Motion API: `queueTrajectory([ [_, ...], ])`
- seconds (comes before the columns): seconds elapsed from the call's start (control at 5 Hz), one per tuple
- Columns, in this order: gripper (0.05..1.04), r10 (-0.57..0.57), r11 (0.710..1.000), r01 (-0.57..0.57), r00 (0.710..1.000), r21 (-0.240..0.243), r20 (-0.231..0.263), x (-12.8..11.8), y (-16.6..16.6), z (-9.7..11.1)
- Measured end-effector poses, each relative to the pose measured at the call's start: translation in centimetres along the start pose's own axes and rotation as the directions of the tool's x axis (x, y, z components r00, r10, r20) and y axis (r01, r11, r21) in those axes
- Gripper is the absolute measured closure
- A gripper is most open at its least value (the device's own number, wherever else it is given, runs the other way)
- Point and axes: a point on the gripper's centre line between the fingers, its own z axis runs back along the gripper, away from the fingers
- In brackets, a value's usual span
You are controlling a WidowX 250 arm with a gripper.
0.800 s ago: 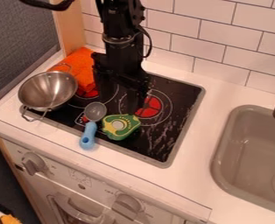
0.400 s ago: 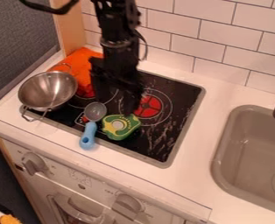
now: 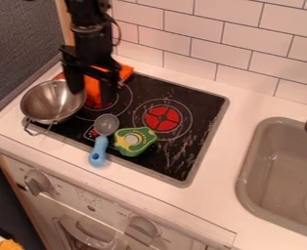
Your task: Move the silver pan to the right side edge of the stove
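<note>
While the silver pan (image 3: pixel 45 102) sits at the left edge of the stove (image 3: pixel 198 107), the claw (image 3: pixel 91 91) hangs at its right rim, spread wide, one finger over the bowl, the other outside; contact unclear. Pan: shiny rounded metal, wire handle. Stovetop: smooth, black, scuffed. Arm near vertical.

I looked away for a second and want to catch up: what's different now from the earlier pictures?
The black gripper has moved leftward in the view, from near the right-hand red burner to beside the silver metal pan, fingers apart; no grasp or release shows. The pan, blue-handled grey spoon and green-and-yellow toy stayed put.
</note>
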Motion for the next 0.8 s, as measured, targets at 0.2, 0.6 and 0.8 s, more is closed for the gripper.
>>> queueTrajectory([
  [0.2,0.083,0.034,0.999,-0.034,0.998,0.002,-0.046,-0.3,1.0,-1.8],
  [0.6,0.136,0.048,0.998,-0.049,0.996,-0.024,-0.070,-0.4,0.1,-3.7],
  [0.8,0.441,0.043,0.999,-0.044,0.997,-0.014,-0.064,-0.3,0.3,-3.7],
])
